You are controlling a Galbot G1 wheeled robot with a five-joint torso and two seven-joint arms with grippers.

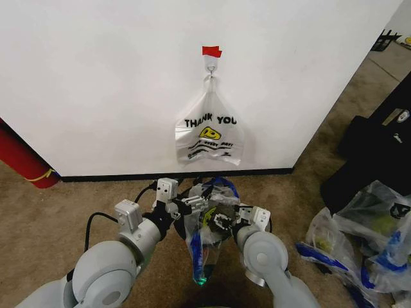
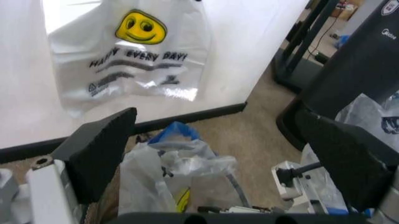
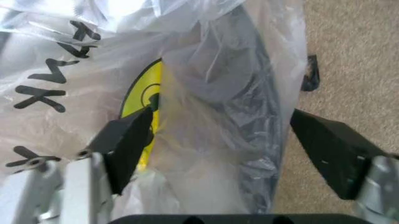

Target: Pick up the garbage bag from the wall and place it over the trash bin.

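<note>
The garbage bag (image 1: 204, 239), thin translucent plastic with blue patches and a yellow smiley, hangs crumpled between my two grippers low in front of the wall (image 1: 96, 83). My left gripper (image 1: 186, 206) is open at the bag's left side; in the left wrist view (image 2: 215, 116) the bunched bag (image 2: 181, 158) lies just past its spread fingers. My right gripper (image 1: 225, 221) is open at the bag's right side, and in its wrist view (image 3: 221, 116) the bag (image 3: 206, 93) lies between the wide-apart fingers. A dark shape shows through the plastic. The trash bin is hidden.
A whiter "THANK YOU" bag (image 1: 209, 138) hangs on the hook (image 1: 210, 64) under red tape (image 1: 211, 51). A red cylinder (image 1: 22, 160) leans at the left. Bulging clear-and-blue bags (image 1: 359, 244) and black equipment (image 1: 379, 147) crowd the right. Brown carpet lies at the lower left.
</note>
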